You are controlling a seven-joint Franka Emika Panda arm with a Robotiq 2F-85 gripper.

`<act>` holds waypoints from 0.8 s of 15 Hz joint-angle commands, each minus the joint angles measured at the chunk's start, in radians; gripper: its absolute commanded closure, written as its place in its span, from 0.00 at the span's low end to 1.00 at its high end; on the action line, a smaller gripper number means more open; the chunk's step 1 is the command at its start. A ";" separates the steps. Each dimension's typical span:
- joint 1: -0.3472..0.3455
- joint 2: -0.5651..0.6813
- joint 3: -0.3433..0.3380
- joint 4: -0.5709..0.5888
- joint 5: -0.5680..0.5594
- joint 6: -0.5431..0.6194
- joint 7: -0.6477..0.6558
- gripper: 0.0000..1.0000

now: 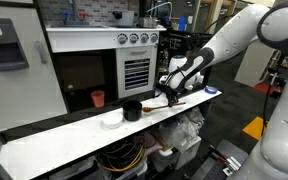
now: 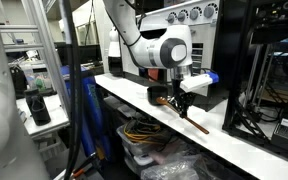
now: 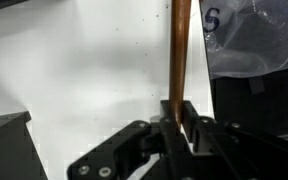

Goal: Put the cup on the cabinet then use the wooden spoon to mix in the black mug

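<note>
My gripper point(image 3: 181, 118) is shut on the handle of the wooden spoon point(image 3: 181, 50), which runs straight up the wrist view over the white counter. In both exterior views the gripper point(image 1: 173, 93) point(image 2: 181, 97) holds the spoon point(image 2: 195, 123) slanted just above the counter, a little to one side of the black mug point(image 1: 132, 109) point(image 2: 157, 94). The mug stands on the counter. The orange-red cup point(image 1: 98, 98) stands upright on the dark ledge of the white-framed cabinet point(image 1: 79, 42).
A small white bowl point(image 1: 112, 119) sits on the long white counter point(image 1: 64, 140) beside the mug. The white knobbed oven point(image 1: 136, 60) stands behind it. A blue-and-white object point(image 1: 212, 92) lies near the counter's end. Bins and cables fill the space below.
</note>
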 commanded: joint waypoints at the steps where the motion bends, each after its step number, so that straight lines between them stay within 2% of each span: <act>1: -0.048 0.050 0.043 0.018 0.046 0.041 -0.049 0.96; 12: -0.092 0.098 0.084 0.026 0.055 0.058 -0.061 0.96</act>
